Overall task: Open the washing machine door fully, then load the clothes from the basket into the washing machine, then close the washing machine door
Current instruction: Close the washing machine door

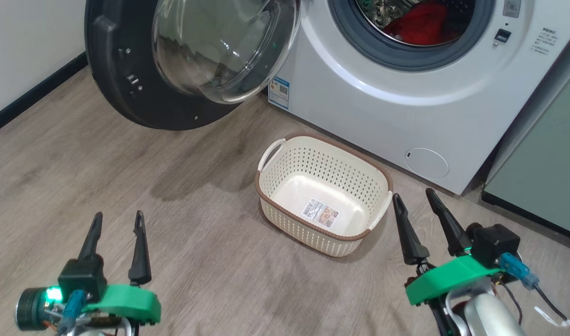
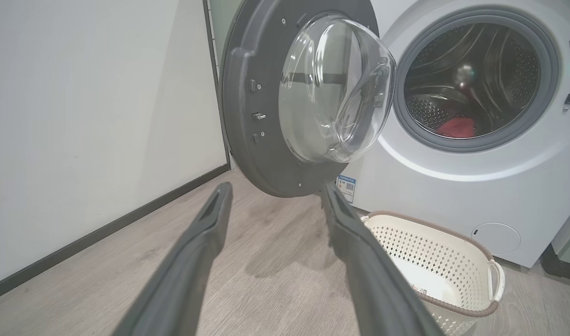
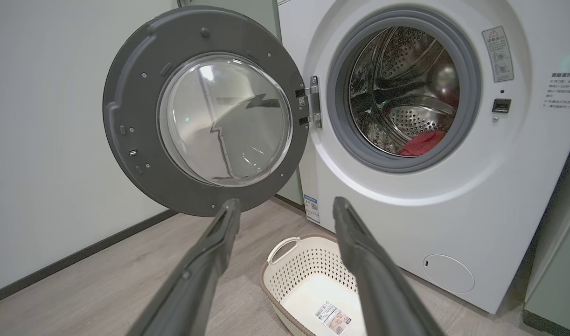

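Hovering low over the wood-grain floor [image 1: 126, 186], the left gripper [image 1: 118, 214] and the right gripper [image 1: 413, 193] both have their two dark fingers spread apart, with nothing between them. The left gripper sits at the lower left of the head view, well apart from everything else. The right gripper sits at the lower right, its fingertips close to the far right corner of the basket [image 1: 308, 235] without touching it. The basket stands upright on the floor just in front of the washing machine [image 1: 383, 116], below the drum opening. A sticker [image 1: 320, 213] shows on its bare cream floor, and its white handles stick out at either end. The washing machine door [image 1: 191, 60] is swung wide to the left on its hinge. The inner face of its dark rim and the clear domed glass are turned toward the robot, and its lower edge hangs above the floor near the white wall [image 1: 24, 46]. Inside the machine, behind the grey rubber seal [image 1: 359, 42], the clothes [image 1: 418, 25] lie as a bright red heap at the bottom of the perforated steel drum [image 3: 406, 93]. A blue label sticker [image 1: 279, 92] marks the machine's lower left corner, and a small round white panel [image 1: 426, 163] sits low on its front, right of the basket. A pale green cabinet [image 1: 541, 154] stands beside the machine at the right edge.
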Robot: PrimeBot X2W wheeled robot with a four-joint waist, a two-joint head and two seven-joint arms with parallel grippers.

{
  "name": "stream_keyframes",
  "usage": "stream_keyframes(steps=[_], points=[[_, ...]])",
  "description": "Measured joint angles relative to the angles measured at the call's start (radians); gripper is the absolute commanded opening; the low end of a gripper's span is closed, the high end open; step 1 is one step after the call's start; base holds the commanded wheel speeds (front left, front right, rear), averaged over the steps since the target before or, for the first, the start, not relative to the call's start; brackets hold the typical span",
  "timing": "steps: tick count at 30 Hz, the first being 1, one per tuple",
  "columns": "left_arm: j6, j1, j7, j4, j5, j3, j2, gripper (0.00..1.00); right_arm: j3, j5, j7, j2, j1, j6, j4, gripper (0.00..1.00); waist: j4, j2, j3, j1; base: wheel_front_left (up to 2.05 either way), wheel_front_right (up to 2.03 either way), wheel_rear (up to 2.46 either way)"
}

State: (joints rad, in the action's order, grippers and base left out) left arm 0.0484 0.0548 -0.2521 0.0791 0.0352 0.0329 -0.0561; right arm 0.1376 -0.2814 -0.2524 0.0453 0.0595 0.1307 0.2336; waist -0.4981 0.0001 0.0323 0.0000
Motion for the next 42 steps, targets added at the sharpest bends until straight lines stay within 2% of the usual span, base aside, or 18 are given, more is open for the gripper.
stream_keyframes(steps=[23,42], points=[[0.018,0.010,0.000,-0.028,0.010,0.010,0.003,1.00,0.057,0.000,0.000,0.000,0.034,0.000,0.027,1.00,-0.006,0.0000,-0.008,0.0000,0.00,0.00,0.00],[0.027,0.010,0.000,-0.029,0.018,0.012,0.004,1.00,0.054,0.017,0.000,0.000,0.034,0.000,0.030,1.00,-0.005,0.0000,-0.007,0.0000,0.00,0.00,0.00]])
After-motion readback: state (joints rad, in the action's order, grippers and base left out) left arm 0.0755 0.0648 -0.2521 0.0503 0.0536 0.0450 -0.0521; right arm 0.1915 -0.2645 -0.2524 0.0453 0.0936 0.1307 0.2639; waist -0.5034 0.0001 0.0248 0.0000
